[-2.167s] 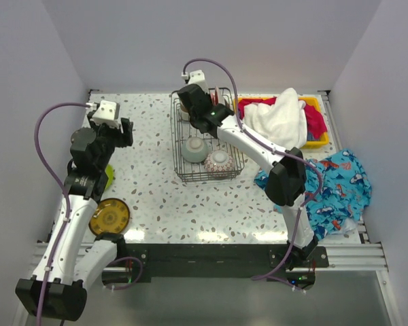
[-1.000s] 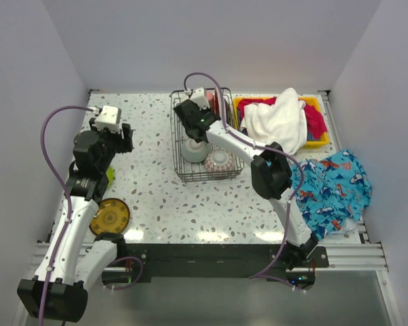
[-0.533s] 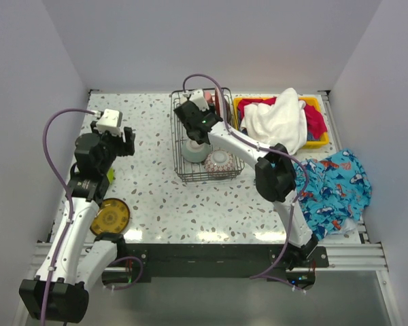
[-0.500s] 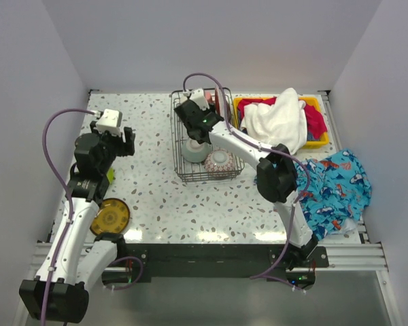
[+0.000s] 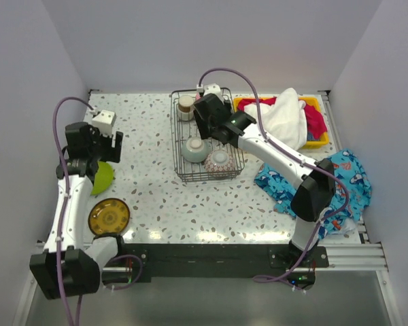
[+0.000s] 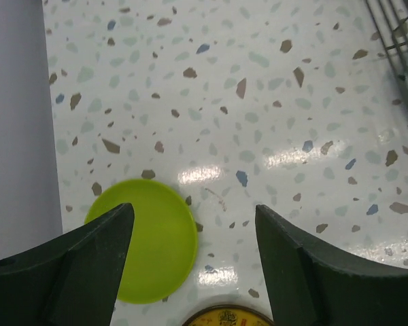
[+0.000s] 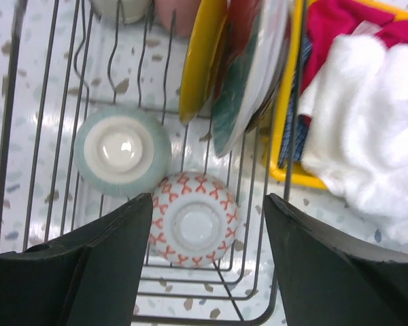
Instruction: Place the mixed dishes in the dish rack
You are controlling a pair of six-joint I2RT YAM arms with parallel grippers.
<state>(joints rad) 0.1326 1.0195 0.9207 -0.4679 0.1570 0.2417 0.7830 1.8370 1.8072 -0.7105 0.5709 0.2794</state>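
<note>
Though the top view hides them under the right arm [image 5: 272,146], the right wrist view shows plates [image 7: 200,54] standing on edge in the dish rack [image 5: 189,168] beside two upturned bowls [image 7: 122,151]. Above them the right gripper [image 7: 209,204] has its jaws wide and empty. The left gripper [image 6: 192,217], jaws also spread and empty, hangs over the lime-green plate [image 6: 146,248] by the table's [image 6: 258,102] left edge.

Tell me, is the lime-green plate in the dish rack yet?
No, the lime-green plate lies flat on the table, well apart from the dish rack.
</note>
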